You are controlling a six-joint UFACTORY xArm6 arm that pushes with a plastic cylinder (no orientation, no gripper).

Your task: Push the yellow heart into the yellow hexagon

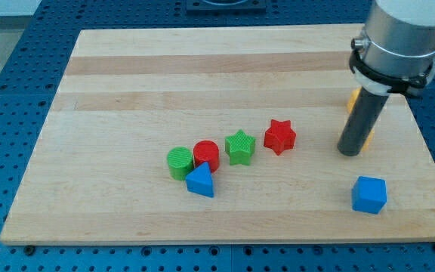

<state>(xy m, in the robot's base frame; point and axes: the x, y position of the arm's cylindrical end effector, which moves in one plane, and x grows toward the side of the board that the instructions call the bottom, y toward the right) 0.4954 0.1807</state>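
Yellow heart and yellow hexagon are both almost wholly hidden: only slivers of yellow-orange plastic show beside the dark rod, one [368, 139] at its lower right edge and one [351, 99] higher up at its left edge, and I cannot tell which sliver is the heart and which the hexagon.

Working from the view's bottom upward, the nearest thing on the pale wooden desk [127, 91] is the blue cube-like block [369, 194], alone at the lower right, below the rod and apart from it. Left of centre lies a loose row: the blue triangular block [200, 182] touching the red cylinder [206, 155], the green cylinder [179, 162] beside that, then the green star [239, 146] and the red star [279, 136], each a little farther up and right.

My tip [350, 152] rests on the desk to the right of the red star, well clear of it. There are no fingers on this rig, so none are spread or pinching anything; the rod only pushes.

The coming move turns on this: both yellow pieces sit just behind the rod, toward the view's top and right, apparently close together. Judging from that, the tip would likely have to go round behind the heart before pushing.
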